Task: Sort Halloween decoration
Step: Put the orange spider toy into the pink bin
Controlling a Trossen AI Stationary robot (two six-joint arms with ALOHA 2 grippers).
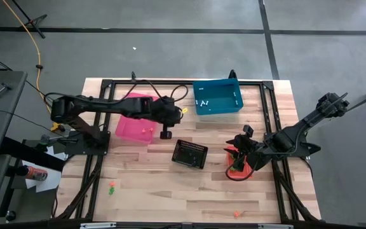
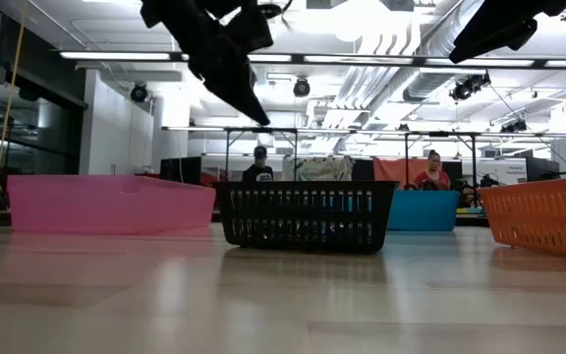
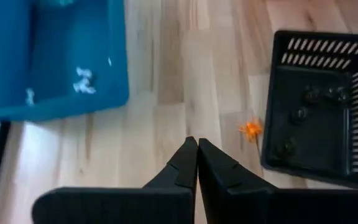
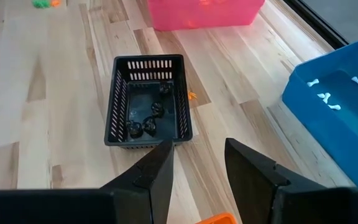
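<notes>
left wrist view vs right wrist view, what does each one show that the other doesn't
Only the left wrist view shows the left gripper, jaws shut and holding nothing, hanging over bare wood between the bins.

Only the right wrist view shows the right gripper with jaws open and empty, the pink bin with orange trinkets inside, and green and orange trinkets lying loose far off on the table.

Both show the black basket holding small dark pieces, the blue bin holding white trinkets, and one orange trinket on the wood just outside the basket.
</notes>
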